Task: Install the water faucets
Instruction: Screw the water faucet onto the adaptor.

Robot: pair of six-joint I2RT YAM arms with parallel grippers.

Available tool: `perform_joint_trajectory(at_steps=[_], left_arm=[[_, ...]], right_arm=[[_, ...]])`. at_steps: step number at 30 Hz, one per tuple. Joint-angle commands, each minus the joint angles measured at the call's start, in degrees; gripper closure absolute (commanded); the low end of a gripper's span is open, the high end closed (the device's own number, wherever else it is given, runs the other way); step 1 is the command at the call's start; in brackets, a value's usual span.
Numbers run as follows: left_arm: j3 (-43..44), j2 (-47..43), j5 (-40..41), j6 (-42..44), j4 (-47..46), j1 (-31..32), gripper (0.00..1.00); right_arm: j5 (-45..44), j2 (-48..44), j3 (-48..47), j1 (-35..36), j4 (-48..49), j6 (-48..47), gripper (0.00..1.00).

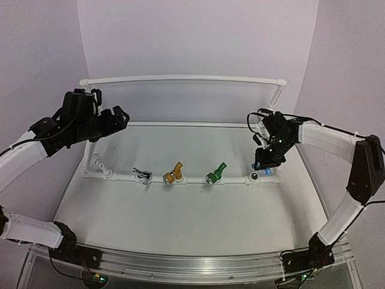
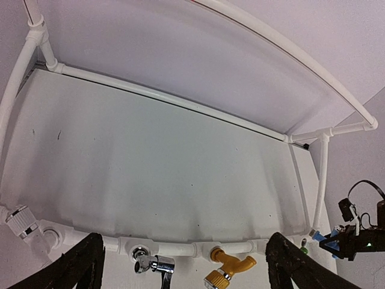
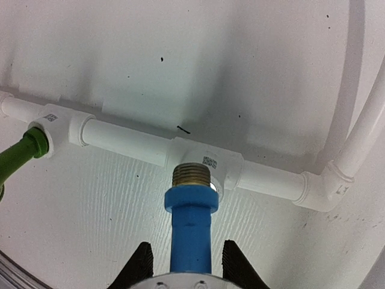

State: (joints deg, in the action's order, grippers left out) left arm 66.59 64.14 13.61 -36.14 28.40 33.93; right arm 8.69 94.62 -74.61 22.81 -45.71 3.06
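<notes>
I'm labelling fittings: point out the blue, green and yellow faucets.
blue faucet [image 3: 190, 235]: right wrist view, blue shaft.
green faucet [image 1: 215, 173]: top external view, mid-body.
yellow faucet [image 2: 231, 263]: left wrist view, neck.

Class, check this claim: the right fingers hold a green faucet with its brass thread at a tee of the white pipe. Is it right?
No. The right wrist view shows the faucet in the right fingers is blue, not green; its brass thread is at a tee of the white pipe.
</notes>
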Motion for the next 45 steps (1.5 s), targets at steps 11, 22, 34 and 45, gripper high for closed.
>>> perform_joint_trajectory(at_steps=[11, 22, 34, 45], left_arm=[[-0.7, -0.6, 1.1, -0.6, -3.0, -0.2, 0.07], [-0.8, -0.9, 1.5, -0.9, -3.0, -0.2, 0.07], [-2.4, -3.5, 2.7, -2.2, -2.1, -0.2, 0.08], [-2.1, -3.1, 2.5, -1.7, -2.5, -0.2, 0.08]], right_arm=[[-18.7, 4.6, -4.6, 7.6, -12.6, -33.1, 1.00], [-24.1, 14.0, -13.0, 8.4, -15.6, -36.1, 1.00], [-20.2, 14.2, -15.1, 9.7, -17.7, -36.3, 1.00], [-19.0, 15.1, -16.2, 10.2, -17.5, -37.7, 1.00]])
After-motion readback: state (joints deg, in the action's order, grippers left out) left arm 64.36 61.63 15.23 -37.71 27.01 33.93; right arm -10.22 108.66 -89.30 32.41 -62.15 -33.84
